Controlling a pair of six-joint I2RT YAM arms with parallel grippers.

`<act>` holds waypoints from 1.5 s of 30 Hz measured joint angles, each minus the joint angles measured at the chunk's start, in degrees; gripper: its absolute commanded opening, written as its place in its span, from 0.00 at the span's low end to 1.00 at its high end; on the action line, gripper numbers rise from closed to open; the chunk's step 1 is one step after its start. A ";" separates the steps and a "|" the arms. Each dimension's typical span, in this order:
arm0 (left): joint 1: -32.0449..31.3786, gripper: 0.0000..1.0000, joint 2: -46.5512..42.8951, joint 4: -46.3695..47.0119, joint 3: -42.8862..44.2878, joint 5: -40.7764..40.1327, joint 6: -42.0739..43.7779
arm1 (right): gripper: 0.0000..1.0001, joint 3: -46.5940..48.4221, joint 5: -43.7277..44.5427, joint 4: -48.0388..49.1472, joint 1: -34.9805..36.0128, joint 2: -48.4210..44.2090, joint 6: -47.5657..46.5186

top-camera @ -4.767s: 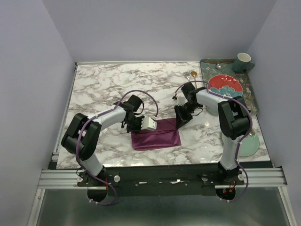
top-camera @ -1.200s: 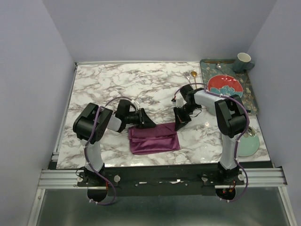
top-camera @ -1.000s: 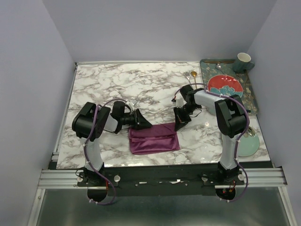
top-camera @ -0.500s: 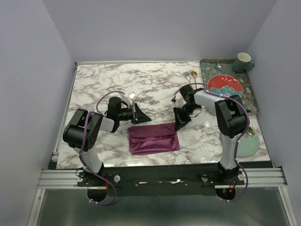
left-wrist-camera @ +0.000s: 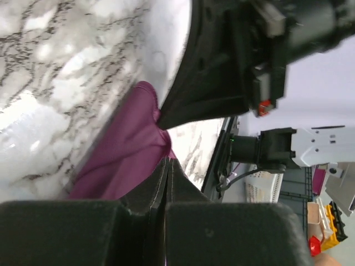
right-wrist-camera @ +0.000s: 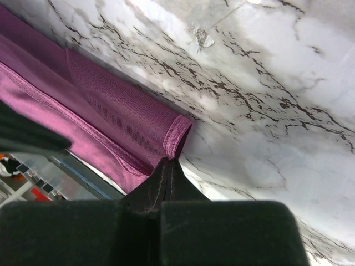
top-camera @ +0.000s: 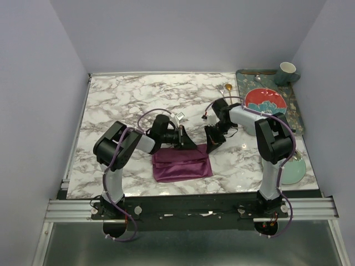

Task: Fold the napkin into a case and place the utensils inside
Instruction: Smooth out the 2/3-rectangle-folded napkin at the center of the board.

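The plum-purple napkin lies folded into a flat rectangle at the near middle of the marble table. My right gripper is shut on its far right corner; the hem runs into the fingertips in the right wrist view. My left gripper is shut, its tip against the napkin's bunched far edge, close to the right gripper's black finger. A gold spoon lies on the table at the far side. A silver utensil lies on the tray. The napkin shows two folded layers.
A patterned tray at the far right holds a red and teal plate and a mug. A pale green plate sits at the near right edge, beside the right arm's base.
My left gripper, shut, swung away to the left of the napkin and has now come right along its far edge, near the right gripper. The right gripper has held still.
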 measured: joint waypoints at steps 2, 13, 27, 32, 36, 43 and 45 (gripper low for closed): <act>-0.39 0.03 1.64 -0.22 0.81 -0.68 -0.52 | 0.01 0.00 0.00 0.00 0.09 0.00 -0.11; -0.59 0.00 7.50 -5.27 5.29 -3.06 -1.05 | 0.17 0.55 -0.13 -1.53 0.31 -0.02 -1.01; -0.59 0.00 7.56 -9.25 6.99 -3.04 0.11 | 0.15 7.45 -4.90 -4.07 0.22 -7.32 -3.69; -0.59 0.00 7.56 -9.64 7.28 -3.02 0.37 | 0.12 5.68 -6.64 -0.90 0.22 -3.50 -0.48; -0.59 0.00 7.56 -9.73 7.34 -3.02 0.59 | 0.11 3.76 -5.14 1.29 0.26 0.37 1.51; -0.11 0.42 7.21 -10.93 7.98 -2.73 2.32 | 0.10 3.69 -2.84 2.54 0.79 4.17 2.95; 0.74 0.43 5.31 -12.61 7.67 -2.29 4.72 | 0.10 3.61 -2.67 2.60 0.87 4.13 3.17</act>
